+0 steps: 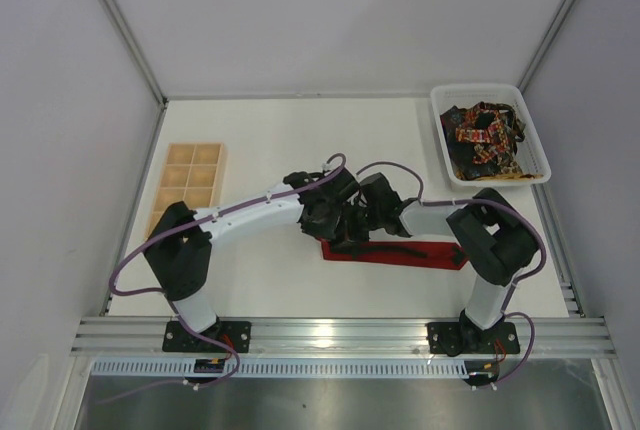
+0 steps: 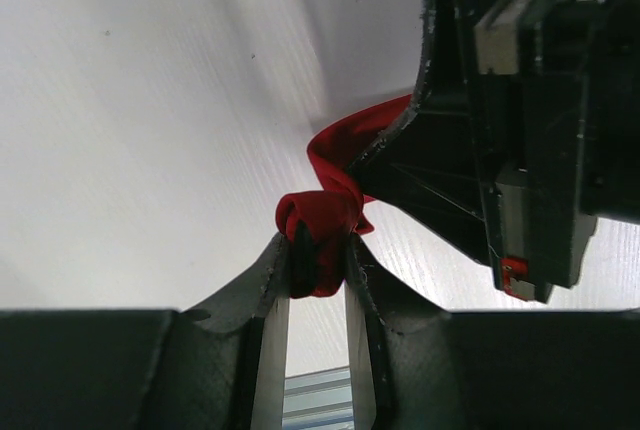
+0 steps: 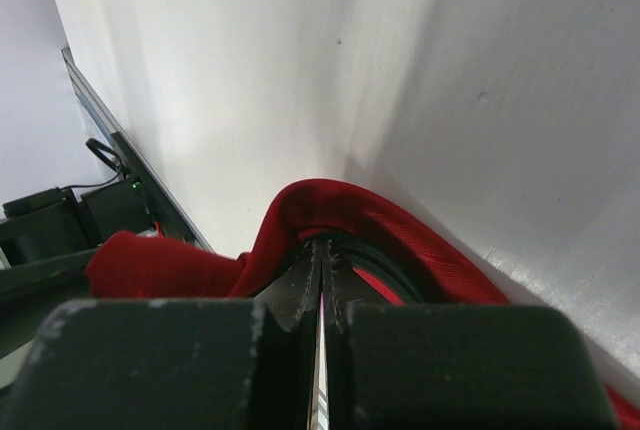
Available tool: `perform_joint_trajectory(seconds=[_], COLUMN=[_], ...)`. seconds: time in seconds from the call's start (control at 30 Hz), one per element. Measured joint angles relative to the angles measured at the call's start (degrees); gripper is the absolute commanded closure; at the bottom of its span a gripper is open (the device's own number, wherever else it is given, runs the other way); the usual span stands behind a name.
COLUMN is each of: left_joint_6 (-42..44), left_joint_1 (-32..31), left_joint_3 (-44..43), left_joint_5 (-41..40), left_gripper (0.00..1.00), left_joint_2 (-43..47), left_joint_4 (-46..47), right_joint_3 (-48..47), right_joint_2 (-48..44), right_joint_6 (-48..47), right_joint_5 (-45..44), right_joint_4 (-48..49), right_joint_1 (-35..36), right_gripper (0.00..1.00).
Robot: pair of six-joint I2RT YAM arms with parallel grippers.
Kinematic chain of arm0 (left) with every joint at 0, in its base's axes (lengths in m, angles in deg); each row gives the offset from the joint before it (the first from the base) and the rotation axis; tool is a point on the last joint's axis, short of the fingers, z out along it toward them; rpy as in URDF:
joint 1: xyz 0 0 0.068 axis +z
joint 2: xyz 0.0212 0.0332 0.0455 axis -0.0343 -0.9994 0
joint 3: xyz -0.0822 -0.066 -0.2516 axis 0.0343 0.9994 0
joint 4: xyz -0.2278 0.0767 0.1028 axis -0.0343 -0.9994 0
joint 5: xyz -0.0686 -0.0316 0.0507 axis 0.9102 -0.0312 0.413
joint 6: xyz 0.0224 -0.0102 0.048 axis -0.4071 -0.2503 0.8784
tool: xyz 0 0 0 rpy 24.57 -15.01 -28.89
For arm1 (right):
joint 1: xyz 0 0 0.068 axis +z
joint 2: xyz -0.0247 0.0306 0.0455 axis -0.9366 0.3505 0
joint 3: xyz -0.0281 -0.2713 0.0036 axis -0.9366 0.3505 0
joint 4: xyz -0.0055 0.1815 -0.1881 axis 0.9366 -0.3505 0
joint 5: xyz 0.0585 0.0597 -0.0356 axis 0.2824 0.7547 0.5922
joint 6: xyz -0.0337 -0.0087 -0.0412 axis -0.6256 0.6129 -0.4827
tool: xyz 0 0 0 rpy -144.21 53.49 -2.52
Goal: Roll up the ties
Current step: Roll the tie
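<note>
Closest to me, both arms reach in from their bases and meet mid-table (image 1: 280, 140), wrists nearly bumping. The left gripper (image 2: 318, 250) has its jaws part-closed on the started roll of the red tie (image 2: 322, 218), a small tight curl clamped btwn the pads. The right gripper (image 3: 320, 250) is right up against it w/ jaws pressed fully together. The fabric arcs up and over its tips, but I can't tell if any cloth is actually caught btwn them or if it's just sitting inside the loop. The rest of the tie lies flat, running off under the right arm.

Stuff that worries me, imo:
- That curl is tiny and the fabric looks slick. If the left pinch slips, the roll prob springs open.
- If the right tips are inside the loop, pulling out could snag it and drag the turns loose.
- The two grippers are so close that any wrist twist risks a knock.
- The flat tail is under the right arm, so arm contact could skew it and the roll goes crooked.

Further back, the wooden box (image 1: 190, 182) w/ compartments sits far left. The white tray (image 1: 440, 140) at the far right holds the patterned ties (image 1: 485, 135) in a tangled heap, not rolled yet, so plenty left to do.
</note>
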Motion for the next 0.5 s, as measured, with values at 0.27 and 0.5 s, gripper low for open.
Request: perform_joint_trajectory(seconds=[0.27, 0.5], left_joint_6=[0.07, 0.07], left_joint_1=[-0.85, -1.27], left_joint_3=[-2.64, -2.69], left_joint_5=[0.11, 0.28], left_gripper=[0.92, 0.91], left_joint_2=[-2.29, -4.22], left_joint_4=[-0.55, -0.59], right_joint_3=[0.00, 0.00], right_joint_2=[3.89, 4.63], right_joint_6=[1.25, 1.44], right_joint_5=[0.68, 1.68], right_joint_4=[2.43, 3.82], right_joint_1=[0.24, 0.26], right_gripper=[1.00, 1.00])
